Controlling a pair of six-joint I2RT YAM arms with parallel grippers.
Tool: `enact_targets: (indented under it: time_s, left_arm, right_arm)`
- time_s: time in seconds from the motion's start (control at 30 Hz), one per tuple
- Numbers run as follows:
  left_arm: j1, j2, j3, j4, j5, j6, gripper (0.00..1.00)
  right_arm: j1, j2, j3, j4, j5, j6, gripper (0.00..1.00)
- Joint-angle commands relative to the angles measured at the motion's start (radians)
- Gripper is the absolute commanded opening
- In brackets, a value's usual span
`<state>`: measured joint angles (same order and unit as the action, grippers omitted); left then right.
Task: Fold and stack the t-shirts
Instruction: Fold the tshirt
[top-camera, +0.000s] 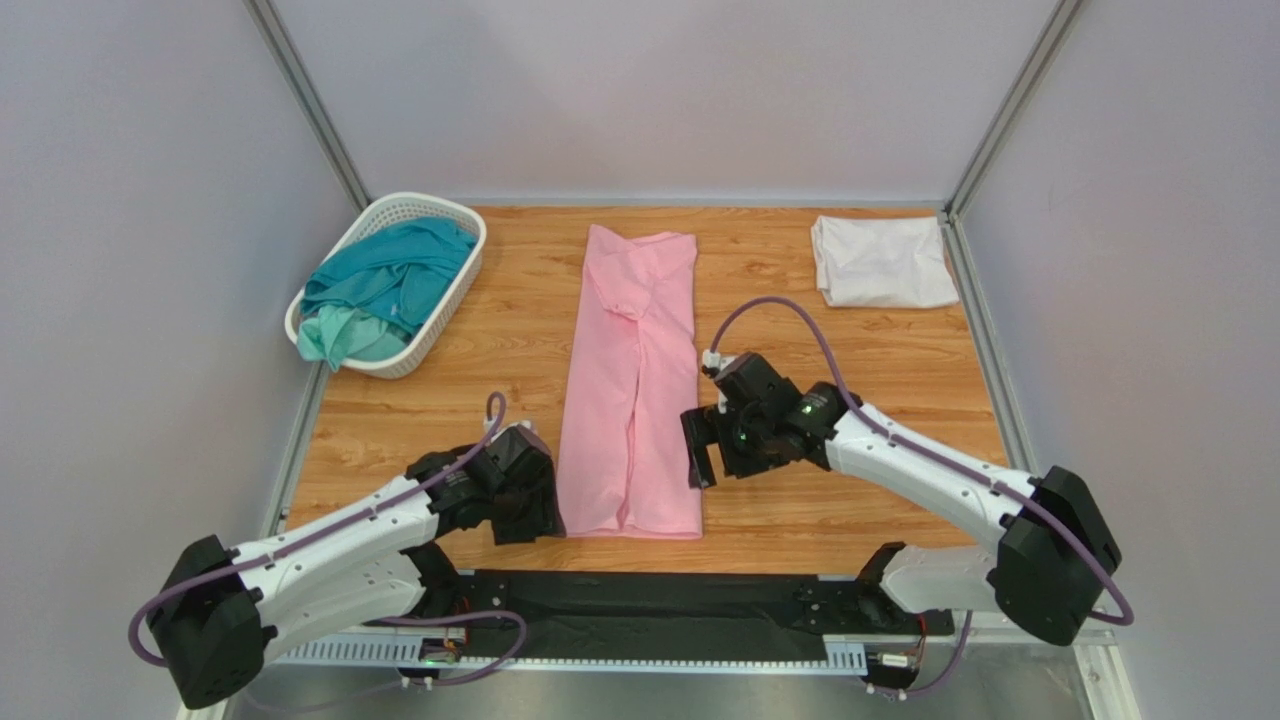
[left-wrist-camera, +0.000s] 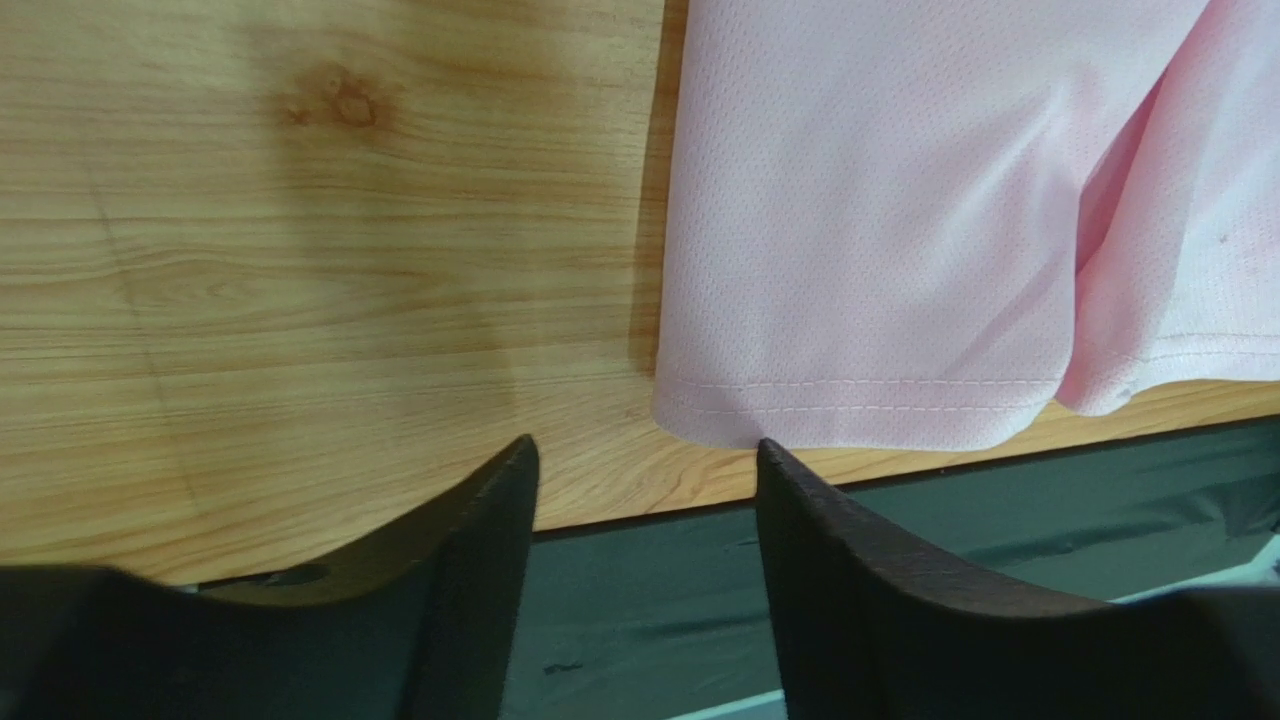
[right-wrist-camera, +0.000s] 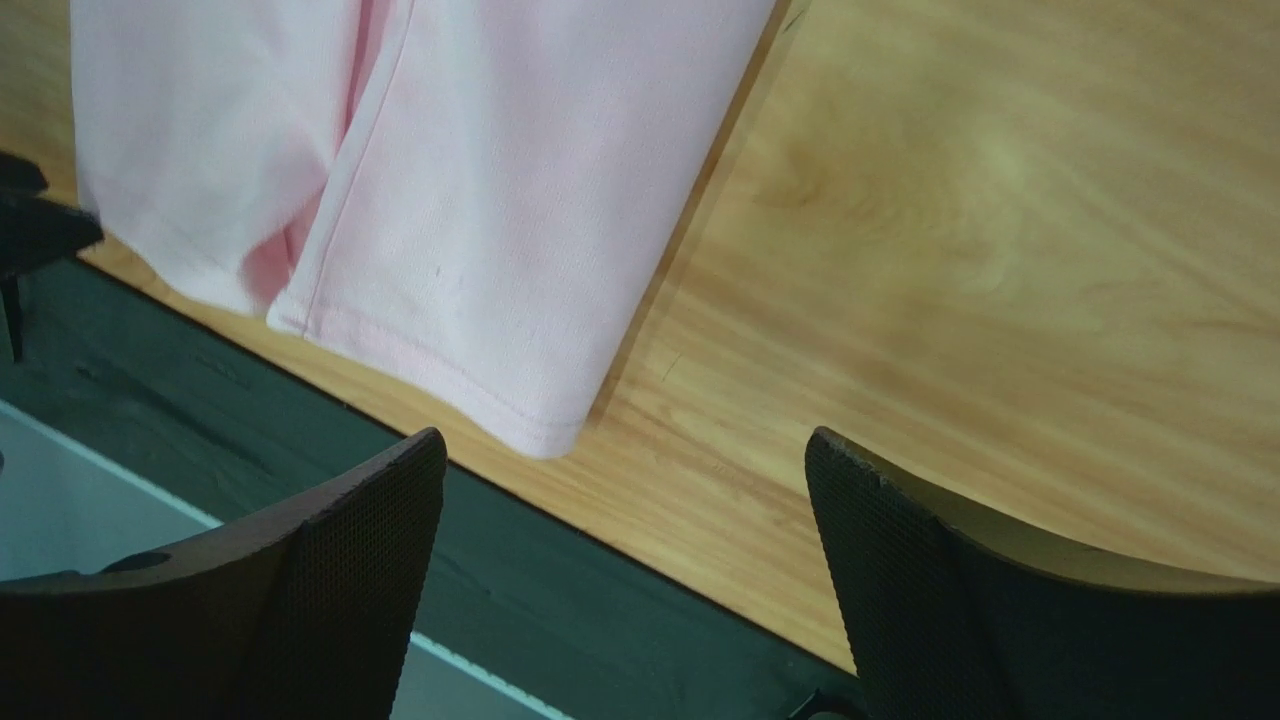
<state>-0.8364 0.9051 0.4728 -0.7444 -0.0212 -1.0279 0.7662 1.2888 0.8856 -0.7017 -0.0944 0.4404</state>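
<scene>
Pink t-shirt (left-wrist-camera: 902, 225) hem at the wooden table (left-wrist-camera: 301, 225) edge, seemingly just clear of two parted fingers (left-wrist-camera: 481, 555)

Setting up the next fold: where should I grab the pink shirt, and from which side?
Take the pink shirt by its near hem: left claw on the left corner, right claw on the right, both coming in low from the front edge of the table. It lies as a long strip, sides folded in, hem close to that edge, leaving its corners free.
</scene>
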Motion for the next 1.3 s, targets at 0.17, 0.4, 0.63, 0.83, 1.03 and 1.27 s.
enact_targets:
  time_s: [0.17,0.4,0.63,0.83,1.03,1.27]
  left_arm:
    - [-0.003,0.050,-0.068,0.191,0.076,-0.038,0.50]
    - [-0.003,0.112,-0.056,0.218,0.072,-0.026,0.23]
    - [-0.003,0.089,-0.066,0.232,0.069,-0.023,0.00]
    - [-0.003,0.043,-0.065,0.235,0.053,-0.014,0.00]
    - [-0.003,0.014,-0.045,0.231,0.064,-0.004,0.00]
    - [0.000,0.023,0.047,0.215,0.023,0.032,0.00]
  right_arm:
    - [0.211,-0.002,-0.083,0.048,-0.010,0.124,0.85]
    - [0.225,0.111,-0.114,0.134,-0.057,0.129,0.74]
    - [0.228,0.188,-0.120,0.168,-0.094,0.153,0.47]
    - [0.228,0.187,-0.112,0.148,-0.067,0.158,0.16]
    - [0.226,0.144,-0.070,0.100,0.002,0.150,0.00]
    - [0.197,0.087,0.028,0.051,0.090,0.113,0.00]
